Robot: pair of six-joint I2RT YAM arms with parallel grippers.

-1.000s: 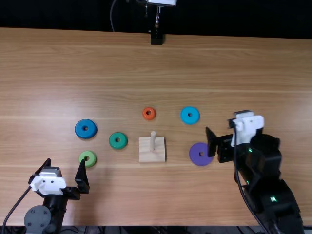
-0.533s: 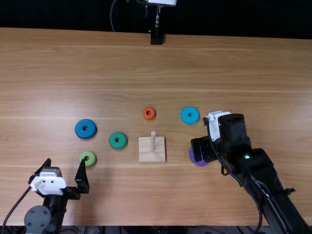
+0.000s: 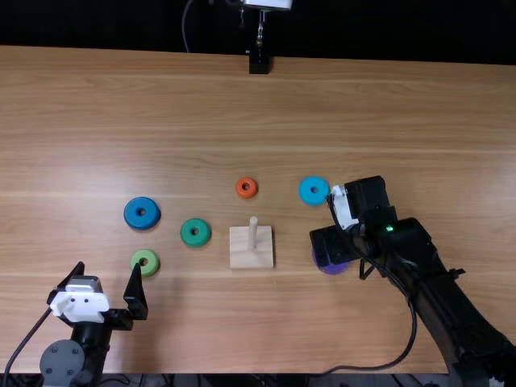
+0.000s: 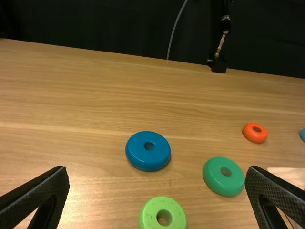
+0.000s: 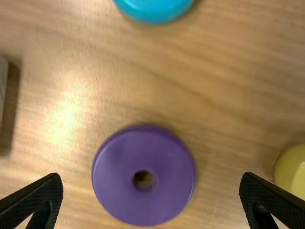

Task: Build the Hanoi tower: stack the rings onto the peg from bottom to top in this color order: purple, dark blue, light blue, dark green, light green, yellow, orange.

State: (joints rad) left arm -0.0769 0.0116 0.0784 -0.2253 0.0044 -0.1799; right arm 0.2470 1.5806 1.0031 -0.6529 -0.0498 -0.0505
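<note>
**Tower Unbuilt: Seven Rings Down, Bare Peg Waiting**

The peg [image 3: 252, 232] stands upright on its square wooden base [image 3: 251, 256] near the middle of the table [image 3: 201, 322], with no ring on it. None of the seven-ring stack is done; all of it appears left to do, starting with purple. The peg's long axis runs vertical, its tip pointing up. The rings lie flat, their flat faces level with the wood and their holes opening upward, so each appears turned the right way for threading.

Just beyond the peg lies the orange ring [image 4: 255, 137]. To the left, the dark green ring [image 4: 225, 180] sits nearest the base, with the light green ring [image 4: 162, 205] and the dark blue ring [image 4: 148, 158] farther out. To the right rests the purple ring [image 5: 144, 164], the light blue ring [image 3: 308, 192] beyond it. A yellow ring [image 5: 291, 174], partly in frame in the right wrist view, lies beside the purple one.

Above the purple ring, the right gripper [image 5: 151, 175] hangs with jaws spread wide, holding nothing; a pick there looks like the step in hand. At the near left, the left gripper [image 4: 158, 169] is also wide open and empty, close to the light green ring.
</note>
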